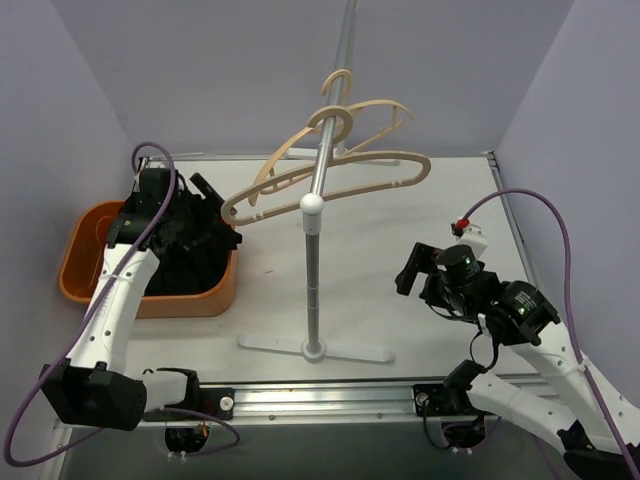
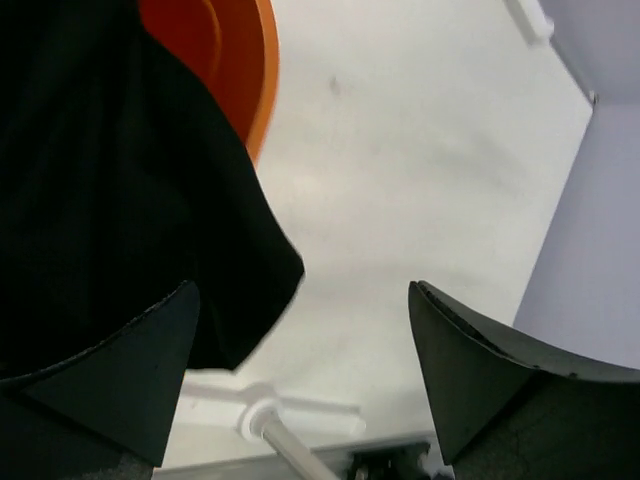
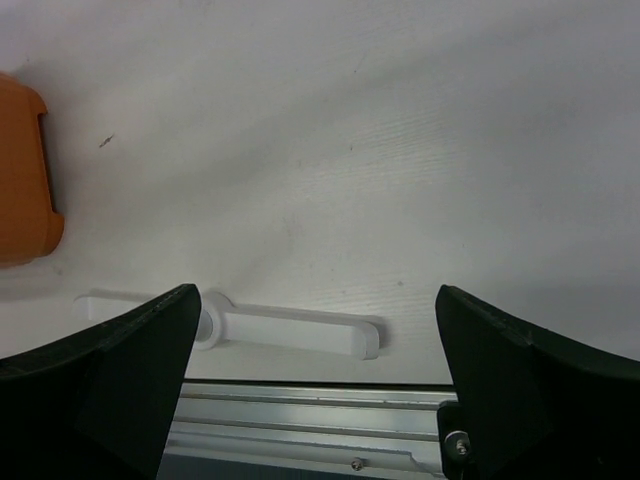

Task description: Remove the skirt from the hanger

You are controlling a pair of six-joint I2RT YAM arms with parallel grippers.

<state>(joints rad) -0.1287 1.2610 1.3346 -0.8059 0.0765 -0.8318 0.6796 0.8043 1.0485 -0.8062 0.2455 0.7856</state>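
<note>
Left gripper (image 1: 205, 192) has its jaws spread wide with nothing pinched, hovering over the bin's far right corner. Black skirt (image 1: 185, 258) sits bunched in the orange bin (image 1: 78, 250), off the hangers, one fold over the rim. Wooden hangers (image 1: 330, 178) hang bare on the rack pole (image 1: 314, 270). Right gripper (image 1: 412, 268) is also spread and empty, above the table (image 1: 400, 200), well apart from the bin.

White table top (image 1: 400, 230), matte, fills enclosure floor. Plain pale lavender-grey walls on three sides: left wall (image 1: 50, 120), back wall (image 1: 230, 70), right wall (image 1: 585, 110). Aluminium rail (image 1: 330, 398) runs along near table edge. Clothes stand mid-table: flat white foot (image 1: 350, 349), upright metal pole (image 1: 314, 275). Light soft, even; shadows faint. Small dark speck (image 3: 105, 141) on table, possibly scuff.
</note>
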